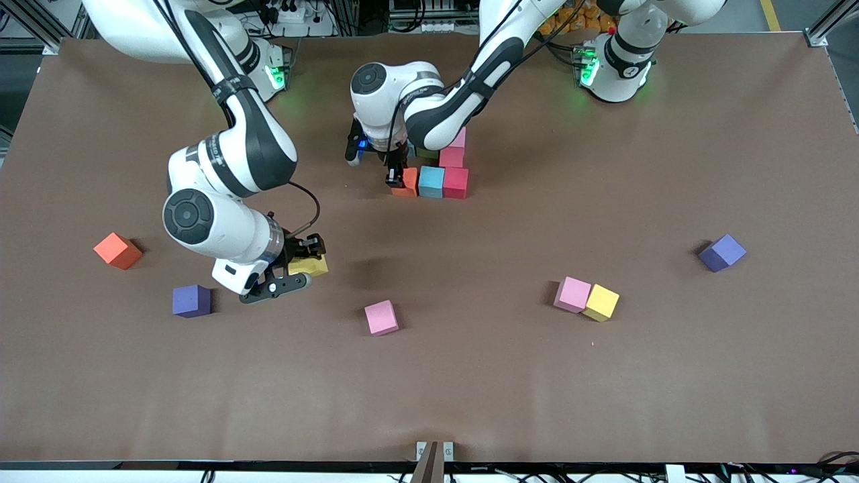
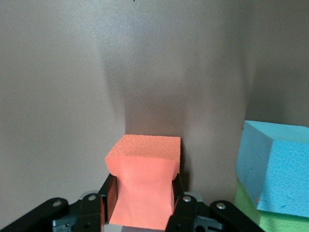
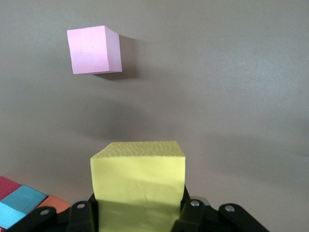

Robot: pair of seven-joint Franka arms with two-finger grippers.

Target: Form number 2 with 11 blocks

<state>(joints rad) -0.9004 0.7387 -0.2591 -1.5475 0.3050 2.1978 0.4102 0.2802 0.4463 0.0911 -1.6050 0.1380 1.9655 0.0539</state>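
My left gripper [image 1: 396,176] [image 2: 143,189] is shut on an orange block [image 1: 407,181] [image 2: 143,179], squeezing its sides. The block sits low beside a light blue block [image 1: 431,181] [image 2: 275,169], in a row with a red block [image 1: 456,182]. Farther from the camera, pink blocks [image 1: 453,149] rise from the red one, and a green block [image 2: 248,212] lies by the light blue one. My right gripper [image 1: 302,265] [image 3: 140,209] is shut on a yellow block [image 1: 311,265] [image 3: 139,181], held over the table toward the right arm's end.
Loose cubes lie nearer the camera: an orange-red one [image 1: 117,250], a purple one [image 1: 191,300], a pink one [image 1: 381,317] [image 3: 94,49], a touching pink [image 1: 572,294] and yellow [image 1: 601,302] pair, and another purple one [image 1: 722,252].
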